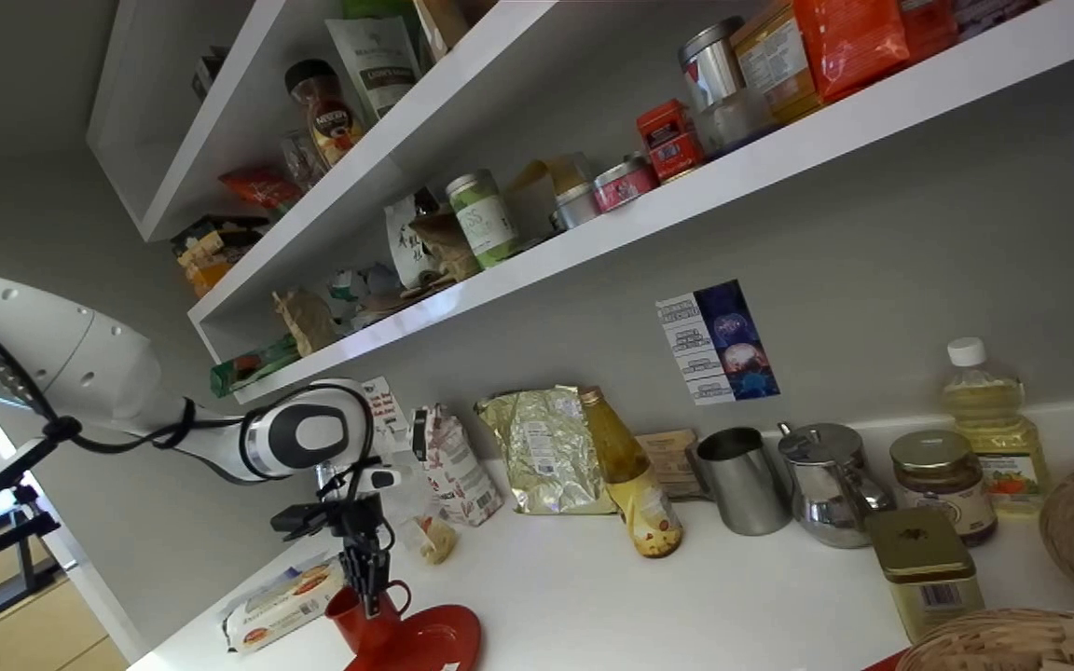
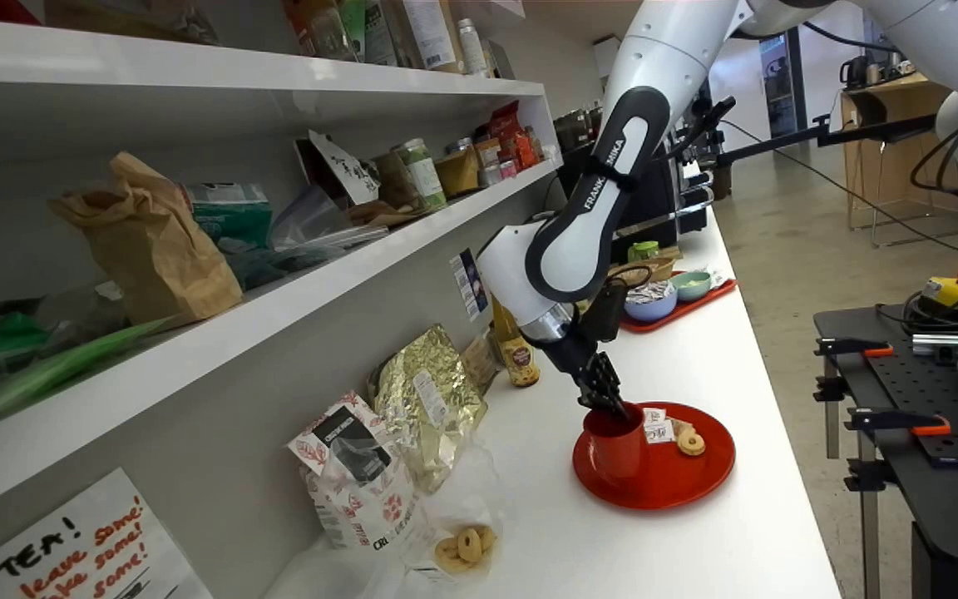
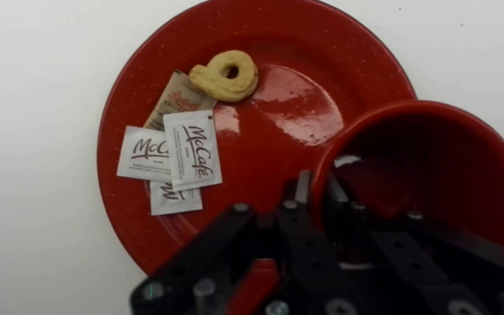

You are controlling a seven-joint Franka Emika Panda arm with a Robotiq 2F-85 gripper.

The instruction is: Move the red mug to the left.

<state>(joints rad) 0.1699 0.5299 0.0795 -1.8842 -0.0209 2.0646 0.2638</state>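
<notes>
My end effector (image 3: 320,187) is clamped across the rim of the red mug (image 2: 619,456). In wrist view, mug overlaps the red dish (image 3: 123,113); can't tell if they touch.

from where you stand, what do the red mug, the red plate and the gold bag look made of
Red mug: glossy, perhaps enamelled metal or glazed ceramic; a highlight shows inside. Red plate: glossy with bright reflections and pale specks, perhaps enamelled metal. Gold bag: likely foil or metallised film, shiny and crinkled.
</notes>
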